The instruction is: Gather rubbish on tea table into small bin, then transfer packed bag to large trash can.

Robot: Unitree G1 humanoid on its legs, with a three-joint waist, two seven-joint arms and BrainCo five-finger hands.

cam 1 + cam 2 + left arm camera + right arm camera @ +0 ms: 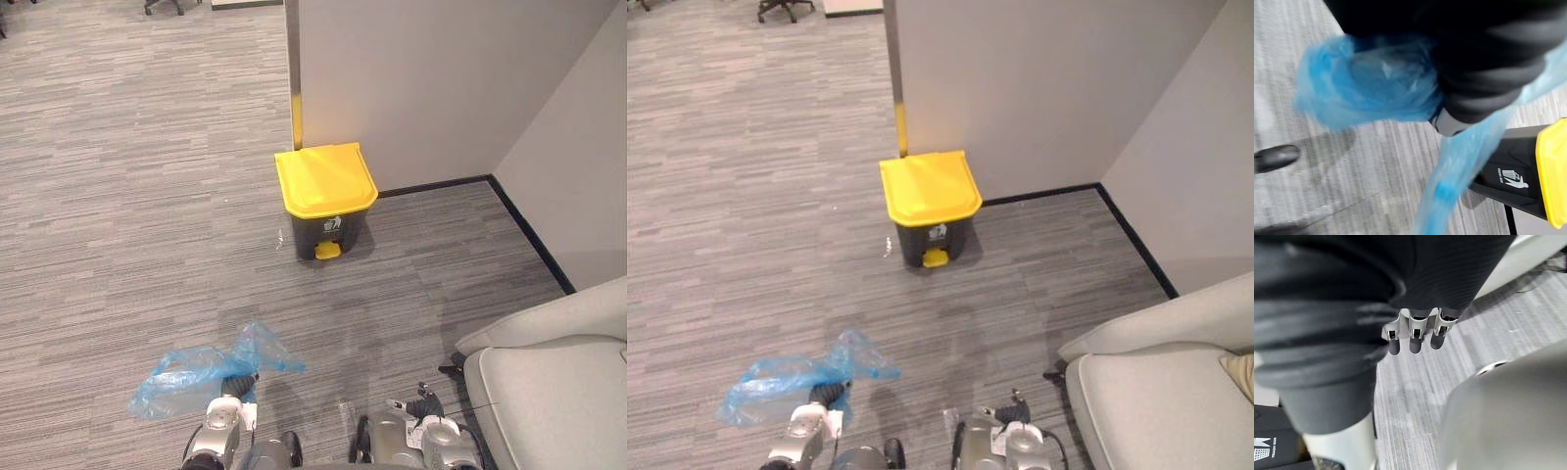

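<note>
- Blue bag [191,377] of thin plastic is hanging from the left hand [235,384], low at the robot's left side and close over the grey striped carpet [118,215]. Its bulk is ballooning out to the left, and a loose flap is trailing to the right.
- That hand is clamping the bag's gathered neck. In the left wrist view the plastic is bunching tight against the dark ribbed cover, which is hiding most of the fingers.
- Down at the robot's right side, the right hand [1411,335] is hanging with its fingers side by side, loosely bent and gripping nothing, near the pale sofa [554,392].
- Ahead, the large trash can [328,230] is standing upright with its yellow lid [325,178] lying shut. It is well apart from the bag and backing onto the corner of the grey wall [421,88].
- Bare carpet is running from the robot to the can and spreading wide to the left.
- On the right, the room is narrowing between the black skirting [534,240] of the side wall and the sofa's edge.
</note>
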